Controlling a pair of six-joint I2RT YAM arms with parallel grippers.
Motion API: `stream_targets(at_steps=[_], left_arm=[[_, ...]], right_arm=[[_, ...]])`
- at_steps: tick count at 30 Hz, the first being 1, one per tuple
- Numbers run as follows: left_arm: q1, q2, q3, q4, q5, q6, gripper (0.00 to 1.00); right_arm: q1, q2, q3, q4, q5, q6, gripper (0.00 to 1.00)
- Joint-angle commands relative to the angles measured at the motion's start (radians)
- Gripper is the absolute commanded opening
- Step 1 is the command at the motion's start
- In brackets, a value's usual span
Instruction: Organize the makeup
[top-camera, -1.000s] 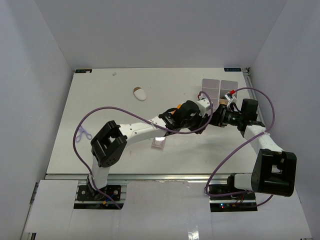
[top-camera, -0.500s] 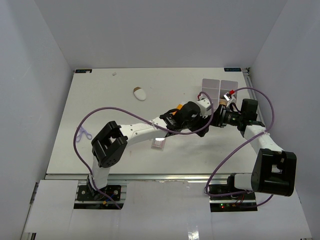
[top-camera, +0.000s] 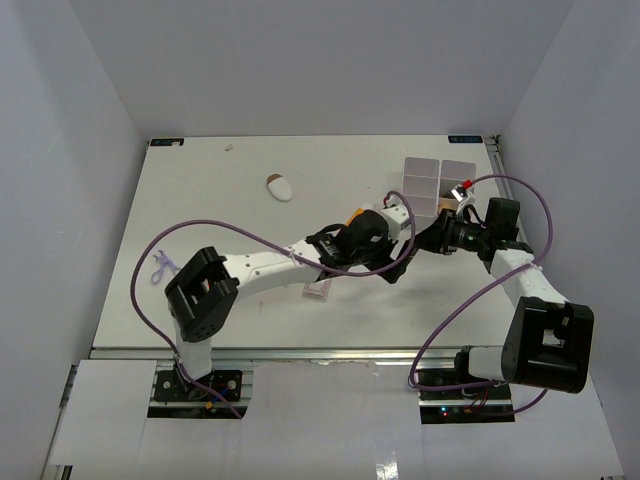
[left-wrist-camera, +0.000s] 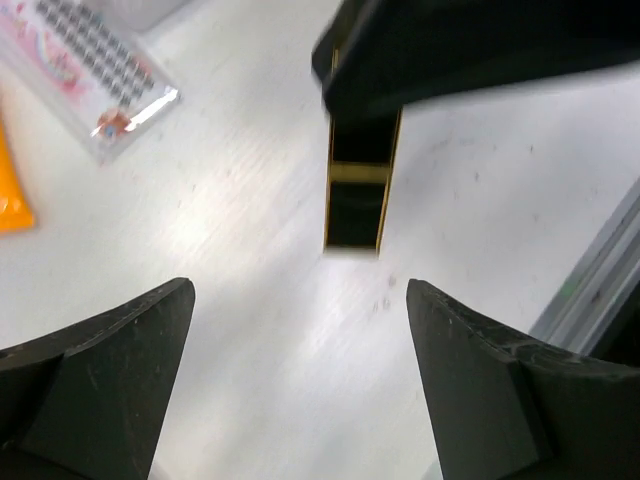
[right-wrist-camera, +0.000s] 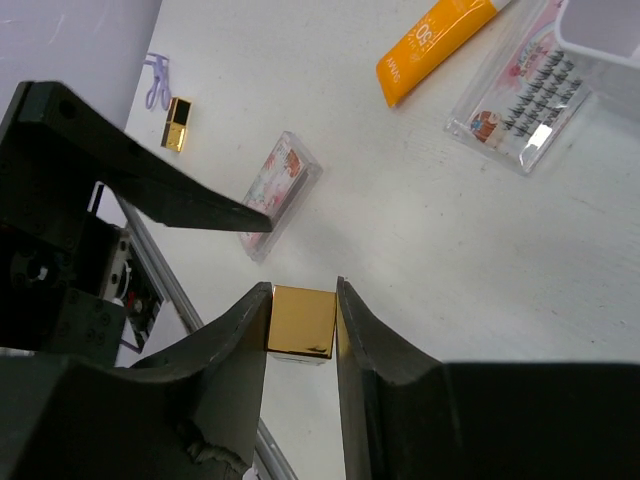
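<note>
My right gripper (right-wrist-camera: 302, 300) is shut on a small gold square-ended case (right-wrist-camera: 302, 320), holding it above the table. In the left wrist view the same gold case (left-wrist-camera: 357, 190) hangs from the right gripper's dark fingers (left-wrist-camera: 480, 50). My left gripper (left-wrist-camera: 300, 290) stands wide open just short of it, with nothing between its jaws. An orange white-capped tube (right-wrist-camera: 430, 40), a clear lash palette (right-wrist-camera: 520, 95) and a pink palette (right-wrist-camera: 278, 190) lie on the table. From above, both grippers meet right of centre, the left gripper (top-camera: 405, 238) facing the right gripper (top-camera: 435, 238).
The white compartment box (top-camera: 437, 178) sits at the back right. A white-and-brown oval piece (top-camera: 280, 187) lies at the back left of centre. Another small gold case (right-wrist-camera: 178, 123) rests by purple scissors (right-wrist-camera: 155, 80). The table's metal front rail (right-wrist-camera: 150, 270) runs close by.
My left gripper has opened wide and drawn back to the left, away from the gold case. The right gripper has kept its hold on the case.
</note>
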Motion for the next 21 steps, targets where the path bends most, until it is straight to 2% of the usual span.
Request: stream_targets(at_steps=[1, 10, 14, 17, 21], left_arm=[[-0.003, -0.295, -0.166, -0.031, -0.048, 0.017, 0.98], [0.036, -0.686, -0.477, -0.143, -0.23, 0.035, 0.98], [0.043, -0.854, -0.603, -0.156, -0.313, 0.031, 0.98], [0.043, -0.914, -0.618, -0.174, -0.327, 0.025, 0.98], [0.043, -0.952, -0.624, -0.175, -0.335, 0.015, 0.98]], right_arm=[[-0.007, -0.03, 0.09, -0.019, 0.068, -0.068, 0.08], [-0.01, 0.041, 0.296, -0.004, 0.308, -0.135, 0.08], [-0.013, 0.095, 0.349, 0.105, 0.421, -0.084, 0.08], [-0.014, 0.126, 0.358, 0.189, 0.478, -0.048, 0.08], [-0.02, 0.182, 0.418, 0.216, 0.508, -0.024, 0.08]])
